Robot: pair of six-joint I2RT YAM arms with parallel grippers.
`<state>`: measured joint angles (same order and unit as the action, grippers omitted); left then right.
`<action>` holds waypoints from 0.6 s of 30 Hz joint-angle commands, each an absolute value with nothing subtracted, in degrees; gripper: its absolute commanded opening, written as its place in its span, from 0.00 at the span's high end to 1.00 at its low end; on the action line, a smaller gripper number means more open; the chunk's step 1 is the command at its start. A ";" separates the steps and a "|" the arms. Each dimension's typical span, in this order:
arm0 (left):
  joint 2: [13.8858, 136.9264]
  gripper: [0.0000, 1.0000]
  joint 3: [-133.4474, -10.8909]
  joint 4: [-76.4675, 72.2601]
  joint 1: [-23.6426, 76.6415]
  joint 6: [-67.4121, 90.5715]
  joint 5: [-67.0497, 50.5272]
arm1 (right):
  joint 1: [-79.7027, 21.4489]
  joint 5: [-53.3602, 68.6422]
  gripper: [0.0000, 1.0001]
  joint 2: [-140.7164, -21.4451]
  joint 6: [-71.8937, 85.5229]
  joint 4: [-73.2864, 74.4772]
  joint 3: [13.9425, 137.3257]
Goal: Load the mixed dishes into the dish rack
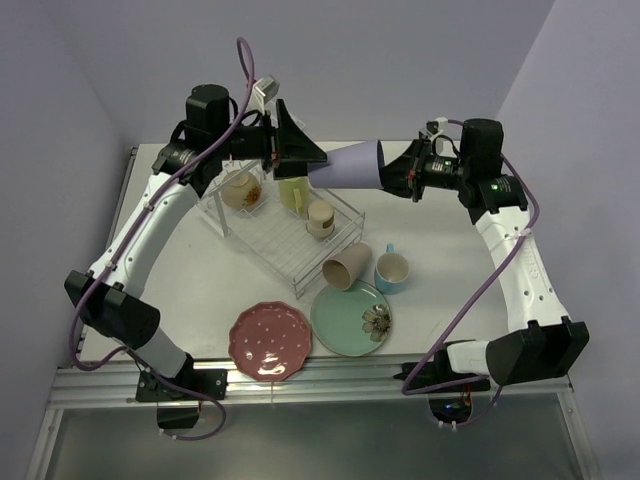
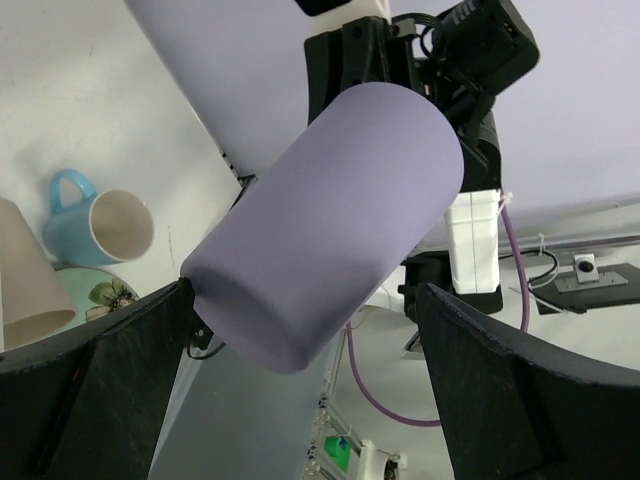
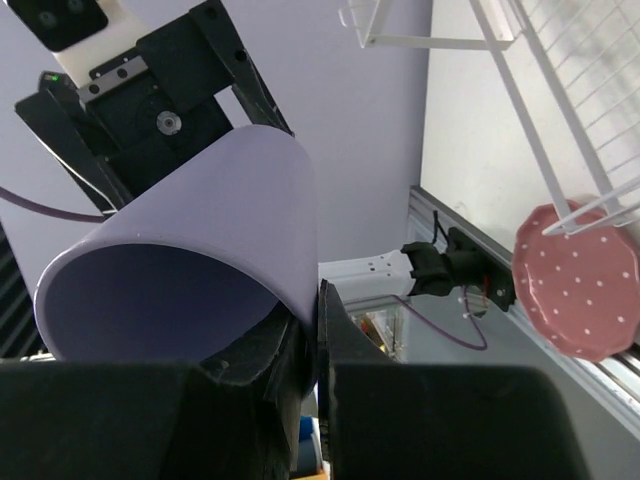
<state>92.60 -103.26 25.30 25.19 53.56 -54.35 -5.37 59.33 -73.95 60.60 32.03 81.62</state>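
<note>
White table (image 1: 200,290), pale purple walls, nothing fancy. From the top camera the purple cup (image 1: 350,165) hangs in the air above the far end of the rack (image 1: 290,245), lying sideways between the two arms. Its long axis runs left to right, with the base toward the left gripper (image 1: 305,162) and the mouth toward the right gripper (image 1: 395,168). A bowl and a couple of cups already sit in the rack. A tan cup (image 1: 345,270), a blue mug (image 1: 392,270), a green plate (image 1: 345,320) and a pink plate (image 1: 270,343) are out on the table.

Left wrist view: the fingers (image 2: 100,380) are spread wide, one on each side of the cup's base. I think there's a gap on both sides, but it's hard to be sure from this angle.

Right wrist view: the fingers (image 3: 300,400) are pinched on the cup's rim, one inside and one outside the wall. That arm is carrying the whole thing.

Looks to me like a mid-air handoff. What matters next is the base end sitting square between the left fingers, so they can close across the cup's width and not along its length.
</note>
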 commanded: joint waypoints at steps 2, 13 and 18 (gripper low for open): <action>88.95 0.01 -100.99 14.51 25.75 57.21 -60.29 | -6.50 63.63 1.00 -74.53 65.56 22.94 81.74; 86.40 0.02 -92.02 -13.70 25.75 75.32 -64.77 | -9.05 65.57 1.00 -77.52 81.35 3.63 78.23; 87.18 0.04 -91.58 -16.61 25.66 77.34 -65.04 | -10.46 66.09 1.00 -77.69 93.94 -15.43 72.87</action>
